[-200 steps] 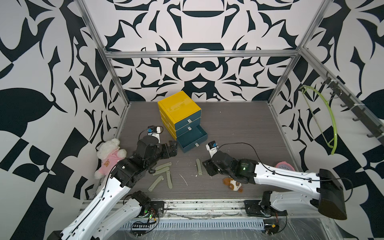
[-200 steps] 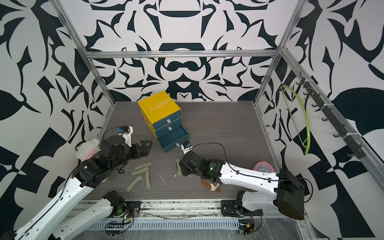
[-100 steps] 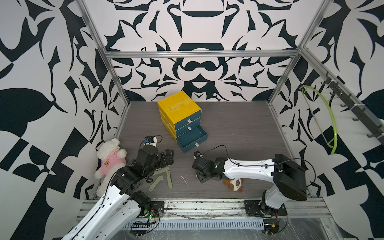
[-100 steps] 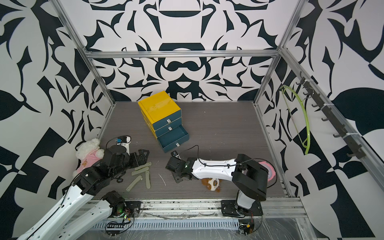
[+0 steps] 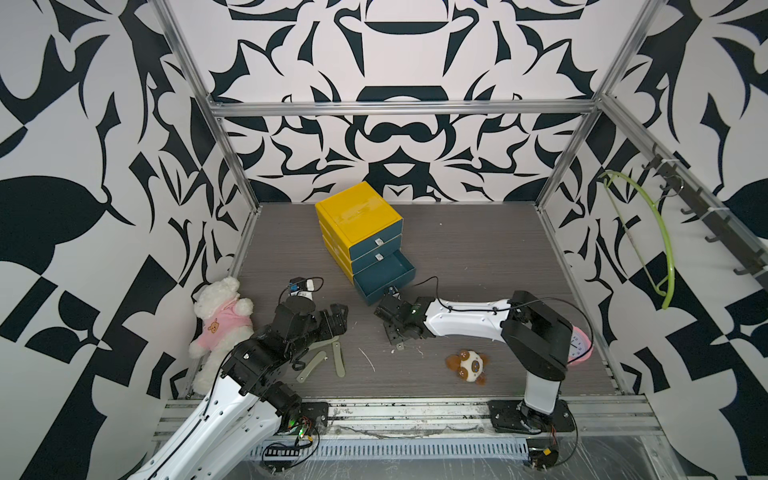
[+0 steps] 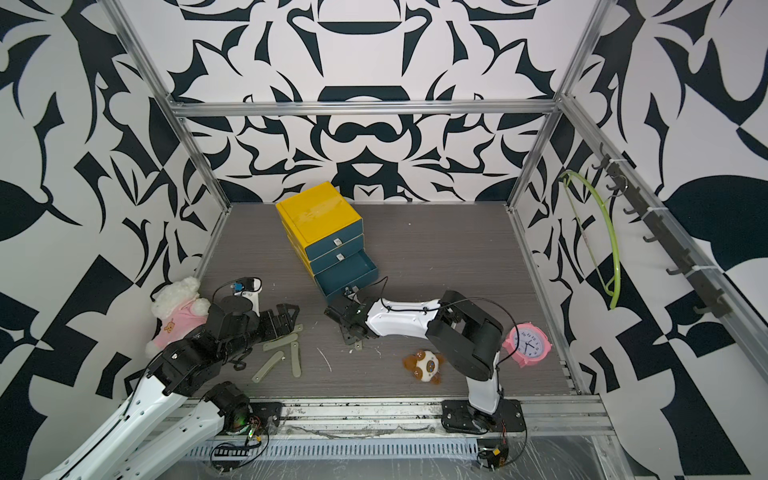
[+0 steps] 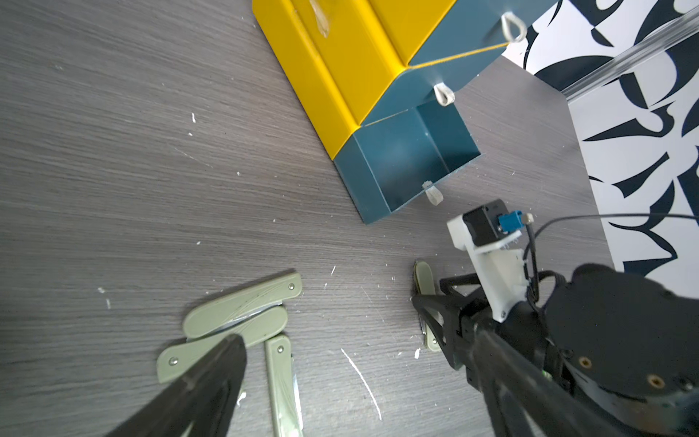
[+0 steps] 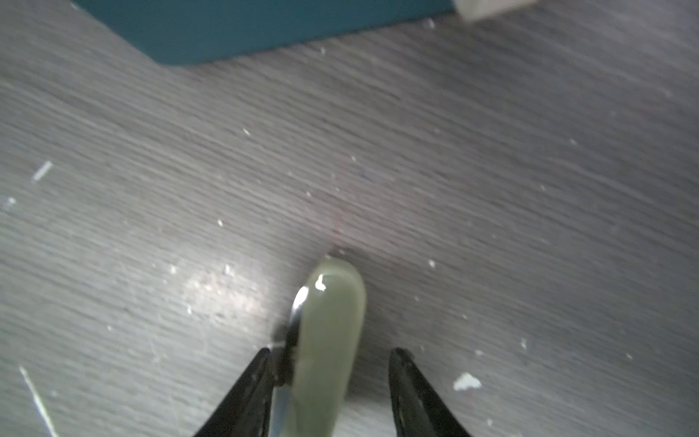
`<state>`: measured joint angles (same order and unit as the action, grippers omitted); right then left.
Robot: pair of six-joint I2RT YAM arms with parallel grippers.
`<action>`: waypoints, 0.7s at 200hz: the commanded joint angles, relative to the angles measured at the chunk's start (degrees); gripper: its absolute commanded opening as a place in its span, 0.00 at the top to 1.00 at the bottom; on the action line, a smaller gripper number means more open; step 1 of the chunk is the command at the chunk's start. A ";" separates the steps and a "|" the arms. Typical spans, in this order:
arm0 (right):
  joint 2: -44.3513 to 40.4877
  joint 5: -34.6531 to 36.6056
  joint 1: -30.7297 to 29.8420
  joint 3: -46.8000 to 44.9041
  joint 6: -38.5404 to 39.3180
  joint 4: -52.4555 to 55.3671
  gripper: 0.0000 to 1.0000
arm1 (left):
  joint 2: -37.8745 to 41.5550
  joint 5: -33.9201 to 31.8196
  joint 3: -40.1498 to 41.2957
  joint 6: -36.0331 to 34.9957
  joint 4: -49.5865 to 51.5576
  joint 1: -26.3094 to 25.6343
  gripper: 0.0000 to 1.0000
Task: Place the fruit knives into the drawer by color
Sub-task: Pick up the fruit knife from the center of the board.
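Olive-green fruit knife [image 8: 329, 333] lies flat on the tabletop just in front of the open bottom drawer [image 7: 412, 151]. My right gripper [image 8: 331, 353] straddles it with the jaws part-spread. One finger [image 8: 249, 393] is at the blade edge and the other stands off, so nothing is clamped. Centre first, then close across the handle's narrow width. The drawer's front wall is the near edge, so lift above it. My left gripper [image 5: 337, 318], wide and empty, sits farther from the drawer by four more olive knives [image 5: 318, 361].
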<state>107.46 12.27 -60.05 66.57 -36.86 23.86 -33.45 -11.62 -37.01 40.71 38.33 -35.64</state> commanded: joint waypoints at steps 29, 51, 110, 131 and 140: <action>2.41 -0.69 1.35 4.20 -2.08 -1.49 0.53 | 1.20 1.25 1.20 0.42 -1.43 -0.05 0.01; 3.58 -0.49 1.34 5.18 -1.52 0.76 0.58 | 1.45 1.54 1.27 0.60 -1.40 -0.05 0.01; 3.46 2.06 1.32 4.44 1.49 5.91 0.73 | 1.47 2.26 1.95 1.04 -1.93 -0.07 0.01; 2.49 2.04 1.33 2.93 1.96 4.89 0.81 | 1.20 2.23 1.95 1.04 -2.02 -0.05 0.01; 1.40 2.03 1.26 1.92 2.14 3.37 0.84 | 1.11 2.26 1.95 1.04 -1.94 -0.08 0.01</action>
<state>111.04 13.19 -58.72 70.94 -35.99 24.60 -32.21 -10.00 -35.62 41.65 37.08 -35.64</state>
